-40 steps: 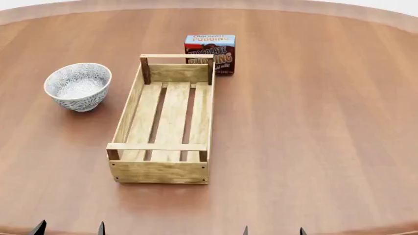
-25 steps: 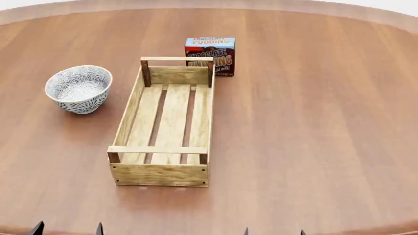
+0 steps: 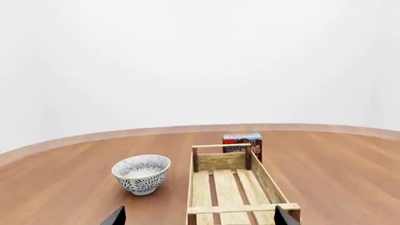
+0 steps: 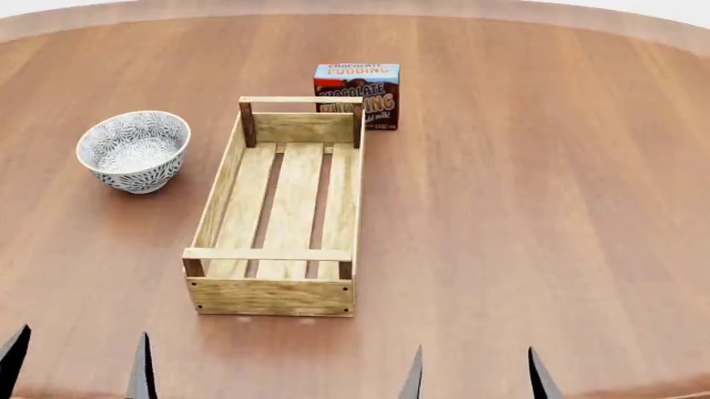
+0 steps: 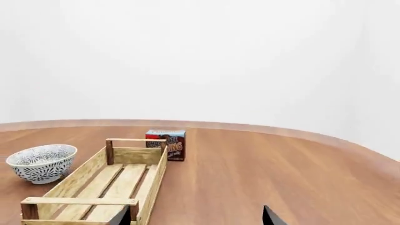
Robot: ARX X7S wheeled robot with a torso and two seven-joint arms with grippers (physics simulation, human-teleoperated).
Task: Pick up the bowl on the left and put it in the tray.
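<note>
The bowl [image 4: 133,150], white with a dense grey-blue floral pattern, stands upright on the table left of the tray [image 4: 222,187], a long light-wood slatted crate holding nothing. In the left wrist view the bowl [image 3: 141,173] is ahead of the gripper and beside the tray [image 3: 220,161]. The right wrist view has the bowl [image 5: 42,161] left of the tray [image 5: 134,154]. My left gripper [image 4: 78,374] is open at the near table edge, well short of the bowl. My right gripper [image 4: 477,378] is open too, near the edge and right of the tray's near end.
A chocolate pudding box [image 4: 357,91] stands upright just behind the tray's far right corner. The round brown wooden table [image 4: 554,208] stretches bare to the right of the tray. Its curved far edge meets a plain white background.
Both grippers' fingertips have come further up into the head view from its bottom edge. Bowl, tray and box have not moved on the table.
</note>
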